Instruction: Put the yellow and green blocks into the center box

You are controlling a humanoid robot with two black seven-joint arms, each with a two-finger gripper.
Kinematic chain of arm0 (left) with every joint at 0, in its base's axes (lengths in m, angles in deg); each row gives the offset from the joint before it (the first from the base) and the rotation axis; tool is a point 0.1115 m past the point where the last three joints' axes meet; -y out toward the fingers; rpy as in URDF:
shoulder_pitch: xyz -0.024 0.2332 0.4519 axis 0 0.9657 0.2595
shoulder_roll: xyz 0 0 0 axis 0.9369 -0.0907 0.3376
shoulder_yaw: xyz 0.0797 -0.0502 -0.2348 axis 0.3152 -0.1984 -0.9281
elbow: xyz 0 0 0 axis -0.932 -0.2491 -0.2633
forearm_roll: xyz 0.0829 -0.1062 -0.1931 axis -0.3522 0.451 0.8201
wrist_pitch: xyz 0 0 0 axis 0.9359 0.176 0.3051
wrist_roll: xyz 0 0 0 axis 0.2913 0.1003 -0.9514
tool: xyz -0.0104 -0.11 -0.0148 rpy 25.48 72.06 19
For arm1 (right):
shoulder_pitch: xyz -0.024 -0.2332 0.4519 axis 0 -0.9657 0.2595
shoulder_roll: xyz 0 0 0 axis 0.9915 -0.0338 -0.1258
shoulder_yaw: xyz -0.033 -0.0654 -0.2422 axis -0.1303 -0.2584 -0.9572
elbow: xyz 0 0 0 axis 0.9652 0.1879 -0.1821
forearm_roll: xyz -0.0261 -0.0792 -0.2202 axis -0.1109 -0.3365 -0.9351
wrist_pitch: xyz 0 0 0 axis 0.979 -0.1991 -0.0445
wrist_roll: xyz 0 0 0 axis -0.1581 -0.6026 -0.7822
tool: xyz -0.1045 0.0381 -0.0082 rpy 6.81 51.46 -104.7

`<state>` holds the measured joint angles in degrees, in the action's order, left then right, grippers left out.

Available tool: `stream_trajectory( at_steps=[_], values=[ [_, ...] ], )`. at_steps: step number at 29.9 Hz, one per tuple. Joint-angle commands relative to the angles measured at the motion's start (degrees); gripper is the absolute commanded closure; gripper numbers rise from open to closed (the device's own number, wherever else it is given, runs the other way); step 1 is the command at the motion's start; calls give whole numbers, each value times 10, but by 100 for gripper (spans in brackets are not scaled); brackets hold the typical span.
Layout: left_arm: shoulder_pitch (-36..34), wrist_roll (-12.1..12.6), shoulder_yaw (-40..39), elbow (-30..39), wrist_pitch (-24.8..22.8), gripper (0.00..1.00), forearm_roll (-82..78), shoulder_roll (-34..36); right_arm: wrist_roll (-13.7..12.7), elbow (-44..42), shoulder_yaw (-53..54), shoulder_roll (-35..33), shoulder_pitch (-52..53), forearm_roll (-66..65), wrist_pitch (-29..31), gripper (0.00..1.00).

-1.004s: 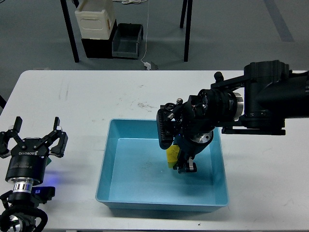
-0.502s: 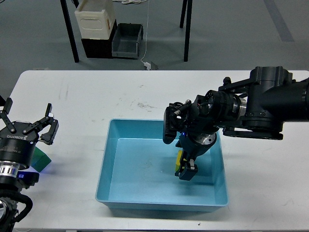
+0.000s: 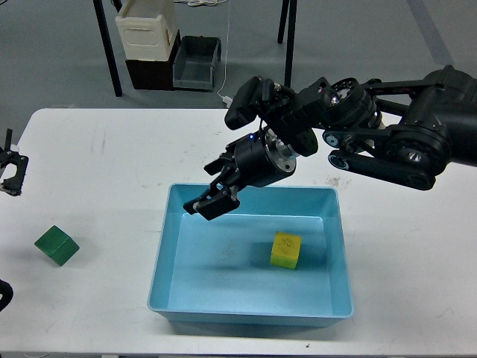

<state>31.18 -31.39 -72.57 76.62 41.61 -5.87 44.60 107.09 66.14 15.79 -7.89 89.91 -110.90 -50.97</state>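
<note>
Yellow block [image 3: 286, 250] sits in box [image 3: 171, 253]; right end effector [image 3: 212, 203] empty, spread unclear; left end effector [image 3: 10, 171] cropped.

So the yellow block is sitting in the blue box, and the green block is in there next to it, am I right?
Not quite. The yellow block does sit in the blue box, but the head view shows the green block out on the white table, left of the box, not inside it.
</note>
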Motion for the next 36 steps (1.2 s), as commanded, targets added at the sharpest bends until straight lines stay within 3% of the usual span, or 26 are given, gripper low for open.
stream_trajectory(
  at_steps=[1, 4, 13, 19, 20, 22, 27, 34, 36],
  values=[
    [-4, -47, -28, 1, -5, 0, -124, 17, 0, 0, 129, -1, -65, 1, -2, 3],
    [-18, -83, -32, 0, -4, 0, -208, 47, 0, 2, 213, -1, -116, 1, -26, 3],
    [-68, -87, -31, -32, 2, 0, -316, 135, -2, 71, 393, 6, -260, 46, -122, 3],
    [-79, -90, -31, -34, -4, 0, -373, 139, -93, 159, 539, 3, -396, 76, -132, 4],
    [-79, -99, -31, -34, -5, 0, -382, 146, -109, 174, 566, 3, -422, 76, -134, 4],
    [-79, -141, -29, -34, -7, 0, -412, 169, -128, 200, 612, 7, -471, 76, -136, 4],
    [-81, -141, -23, -33, -19, 0, -554, 236, -133, 267, 699, 22, -580, 77, -153, 3],
    [-114, -141, 21, -25, -127, 0, -647, 349, -145, 307, 792, 44, -727, 169, -155, 3],
    [-132, -141, 54, -12, -127, 0, -657, 397, -146, 308, 814, 45, -752, 184, -155, 3]
  ],
)
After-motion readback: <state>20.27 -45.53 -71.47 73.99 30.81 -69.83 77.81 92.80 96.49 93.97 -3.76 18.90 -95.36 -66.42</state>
